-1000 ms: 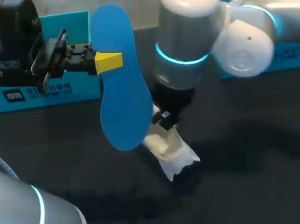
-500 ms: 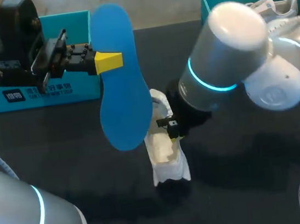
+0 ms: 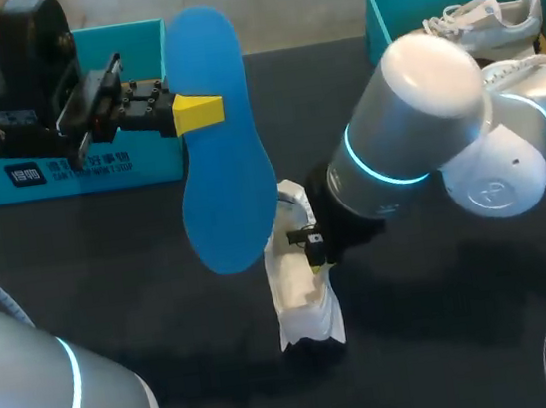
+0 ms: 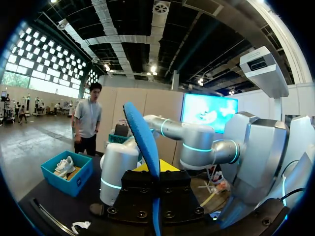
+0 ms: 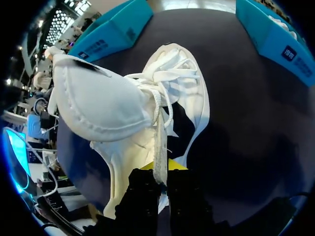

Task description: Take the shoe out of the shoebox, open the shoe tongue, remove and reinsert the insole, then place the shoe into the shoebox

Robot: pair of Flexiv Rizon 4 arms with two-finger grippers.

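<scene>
Shoe [image 3: 303, 296] straighter in right end effector [image 5: 160, 168]

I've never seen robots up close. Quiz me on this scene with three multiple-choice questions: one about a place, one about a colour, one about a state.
1. Where does the spare shoe lie?
A. in the far-right teal box
B. beside the insole
C. in the left jaws

2. What colour is the insole clamped in the left jaws?
A. red
B. blue
C. green

3. The right jaws are:
A. open and empty
B. shut on the insole
C. shut on the mid-table shoe

Answers: 1 A, the head view shows it inside that box. 2 B, it is blue in both the head and left wrist views. 3 C, the right wrist view shows the jaws pinching part of that shoe's upper.
</scene>
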